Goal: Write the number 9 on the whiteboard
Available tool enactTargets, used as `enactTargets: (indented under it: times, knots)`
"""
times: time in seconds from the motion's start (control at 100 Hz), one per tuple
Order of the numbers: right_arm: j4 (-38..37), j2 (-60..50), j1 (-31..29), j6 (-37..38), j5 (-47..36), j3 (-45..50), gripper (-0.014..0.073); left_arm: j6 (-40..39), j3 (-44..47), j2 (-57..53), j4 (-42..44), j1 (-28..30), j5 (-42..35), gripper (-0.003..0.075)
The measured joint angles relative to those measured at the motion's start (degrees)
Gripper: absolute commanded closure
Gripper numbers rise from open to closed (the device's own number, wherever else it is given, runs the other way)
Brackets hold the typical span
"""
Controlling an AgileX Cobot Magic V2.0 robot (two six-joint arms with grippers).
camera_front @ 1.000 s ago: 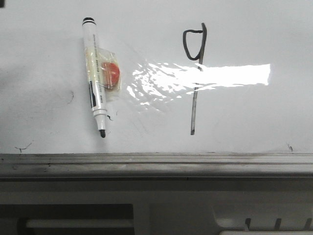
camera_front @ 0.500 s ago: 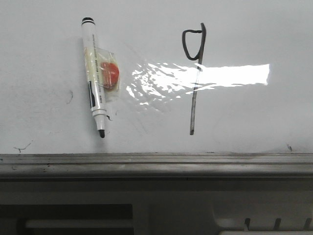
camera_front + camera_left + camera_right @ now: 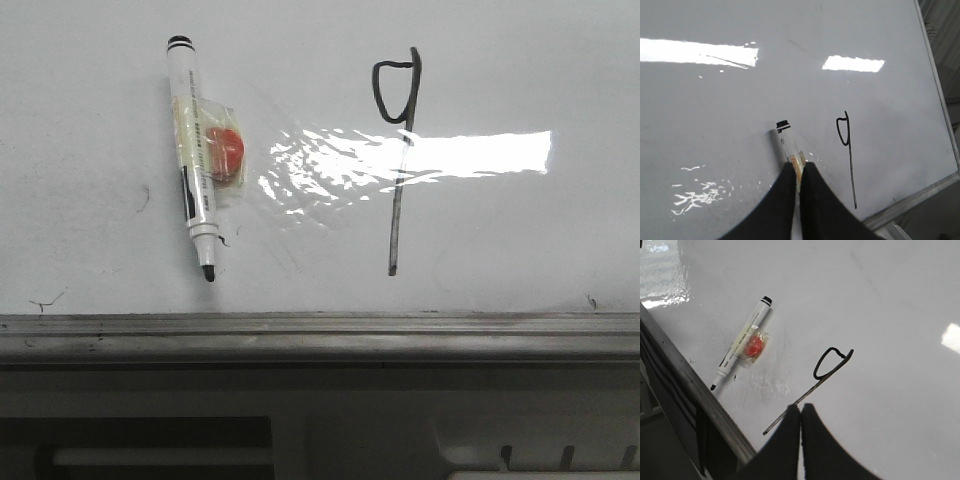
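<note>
The number 9 (image 3: 397, 220) is drawn in black on the whiteboard (image 3: 520, 240), a small loop at the top of a long stem. A white marker (image 3: 193, 150) with a red-orange tab (image 3: 225, 152) taped to it lies flat to the left, tip toward the near rail. Neither gripper shows in the front view. In the left wrist view my left gripper (image 3: 799, 167) is shut above the marker (image 3: 785, 142), which shows past its tips, with the number 9 (image 3: 851, 165) beside it. My right gripper (image 3: 800, 407) is shut and empty over the stem of the number 9 (image 3: 815, 386).
A grey metal rail (image 3: 320, 335) runs along the board's near edge, with the dark table frame below it. Bright glare (image 3: 470, 152) crosses the stem. Small black smudges (image 3: 45, 300) sit near the rail. The right wrist view shows the rail (image 3: 695, 390) and the marker (image 3: 742, 342).
</note>
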Motion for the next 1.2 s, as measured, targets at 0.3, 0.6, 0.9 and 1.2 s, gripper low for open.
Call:
enactTargets:
  times: [0.3,0.6,0.9,1.2]
  knots:
    - [0.0,0.0,0.0,0.0,0.09,0.0,0.064,-4.07,6.25,0.0,22.16,5.94,1.35,0.0739]
    - [0.0,0.0,0.0,0.0,0.09,0.0,0.064,-45.5,16.2,0.0,68.11,24.85,8.71,0.0739]
    - [0.0,0.0,0.0,0.0,0.09,0.0,0.064,-74.48,22.2,-6.74,93.64,37.09,11.48,0.0739]
    - [0.0,0.0,0.0,0.0,0.09,0.0,0.064,-78.18,22.2,-21.85,95.35,43.71,25.08,0.0739]
